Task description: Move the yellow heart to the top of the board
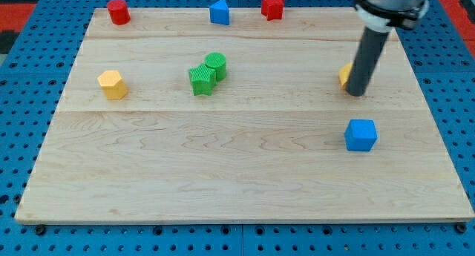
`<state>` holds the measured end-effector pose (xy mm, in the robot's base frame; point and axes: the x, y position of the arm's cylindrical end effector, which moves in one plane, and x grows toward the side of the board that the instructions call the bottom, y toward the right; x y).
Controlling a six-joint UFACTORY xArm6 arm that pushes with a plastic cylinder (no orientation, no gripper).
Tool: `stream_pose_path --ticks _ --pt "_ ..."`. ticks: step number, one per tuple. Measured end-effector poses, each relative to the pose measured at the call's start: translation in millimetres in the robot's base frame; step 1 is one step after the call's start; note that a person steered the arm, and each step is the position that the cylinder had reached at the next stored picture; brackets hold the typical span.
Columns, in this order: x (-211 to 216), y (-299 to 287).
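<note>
Wood board on blue pegboard. My tip, a bare rod holding nothing, touches the yellow heart, mostly hidden behind it at view's right. Risk: off-centre push slips heart sideways.

Your arm's straight dark rod drops in from the view's top right, nearly upright and leaning slightly to the view's left. My tip sits a little above mid-height on the view's right side.
</note>
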<state>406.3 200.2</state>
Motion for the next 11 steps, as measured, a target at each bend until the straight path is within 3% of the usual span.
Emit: stream_pose_path --ticks 2,3,4,6,8,9,10,11 --pt "-94.0 13.5" --pt "-92.4 18.3" --pt "-39.7 47.7" --pt "-92.7 -29.7" --pt "-137.5 -61.4" --pt "-145.8 -63.8" --pt "-146.3 -12.3" --pt "-159.7 -2.5"
